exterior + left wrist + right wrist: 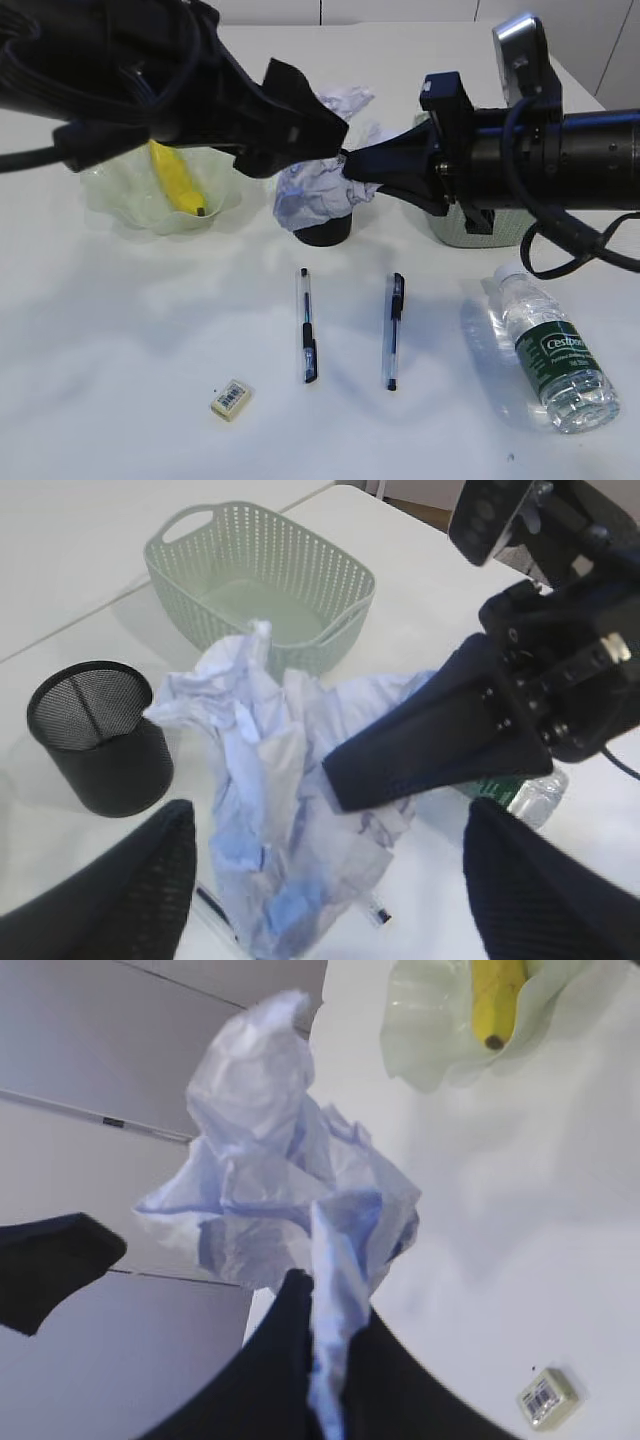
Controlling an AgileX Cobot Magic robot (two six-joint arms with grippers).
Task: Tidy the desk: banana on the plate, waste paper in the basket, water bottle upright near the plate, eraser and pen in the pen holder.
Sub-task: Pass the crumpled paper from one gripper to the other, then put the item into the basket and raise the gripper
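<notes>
My right gripper [348, 165] [335, 1295] is shut on a crumpled sheet of waste paper [315, 195] [290, 1150] and holds it in the air above the black mesh pen holder [323, 232]. My left gripper [335, 140] [330, 815] is open, its fingers wide apart on either side of the paper [260, 780], not gripping it. The banana [175, 178] lies on the pale green plate [115, 200]. Two pens [307, 325] [393, 330], the eraser [230, 398] and the water bottle [555, 350], which lies on its side, rest on the table.
The green basket [260, 590] stands behind the right arm, beside the pen holder [95, 735]; in the exterior view only part of the basket [500, 230] shows. The two arms cross the back of the table.
</notes>
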